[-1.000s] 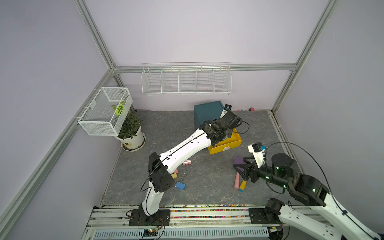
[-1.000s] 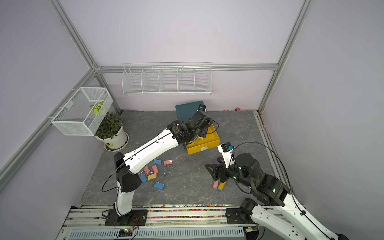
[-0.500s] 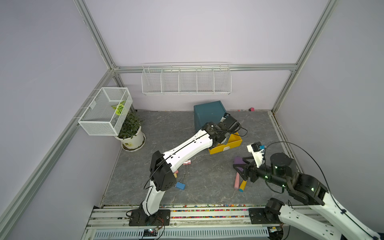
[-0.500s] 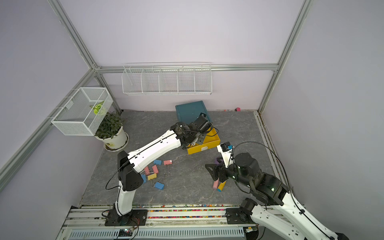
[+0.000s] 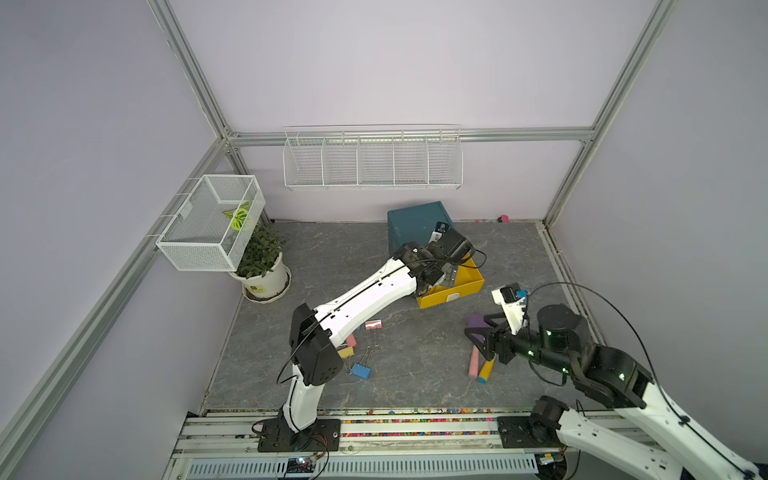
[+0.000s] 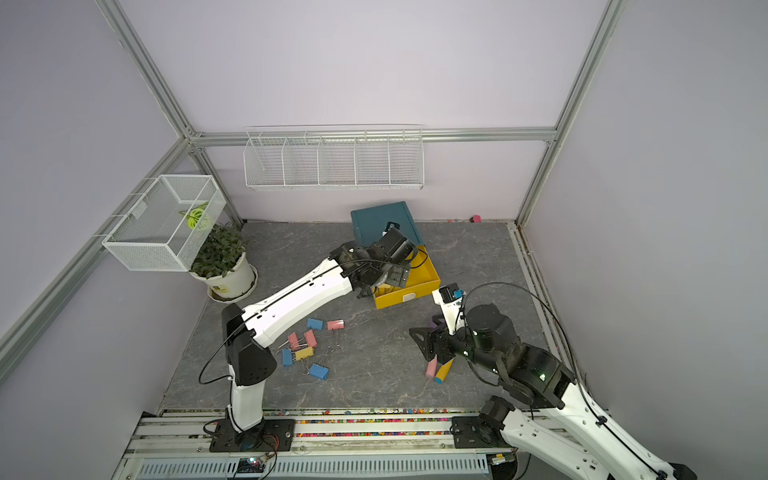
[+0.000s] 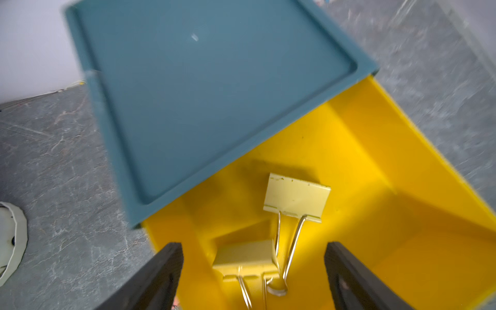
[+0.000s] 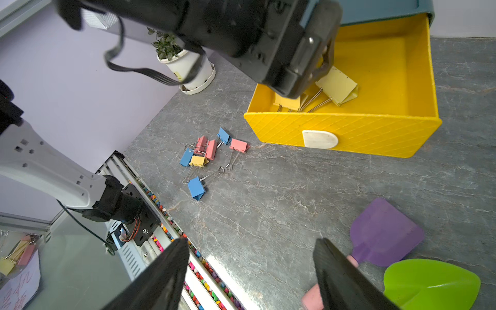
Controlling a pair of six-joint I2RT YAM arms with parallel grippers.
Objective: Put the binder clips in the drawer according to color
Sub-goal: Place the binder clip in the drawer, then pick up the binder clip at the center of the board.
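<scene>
Two pale yellow binder clips [image 7: 296,197] are lying on the floor of the yellow drawer [image 7: 375,161], the silver handles of one reaching alongside the second yellow clip [image 7: 245,257]. The drawer is standing pulled out from the dark-teal cabinet [image 7: 204,94], with its white pull [image 8: 319,139] facing the robot. The left gripper [image 7: 253,248] is hanging just over the drawer with its jaws spread wide. One clip is showing between the fingers [image 7: 161,271], clear of both, so nothing is being held. The loose clips [image 6: 305,349] are sitting in a cluster on the grey floor near the left arm's base, well apart from the drawer. They are pink and blue with one yellow floor clip [image 8: 198,160] among them; a blue clip [image 8: 196,188] is lying a little apart on the robot's side and a pink clip [image 8: 239,145] on the drawer's side. The right gripper [image 8: 249,244] is hovering above the floor, jaws wide apart and empty, just beside a purple shovel [image 8: 383,233] and a green shovel [image 8: 429,284]. In both top views a potted plant [image 5: 262,266] is standing in the far left corner under a white wire basket [image 5: 208,224], and a long wire rack [image 6: 332,160] is hanging on the back wall
</scene>
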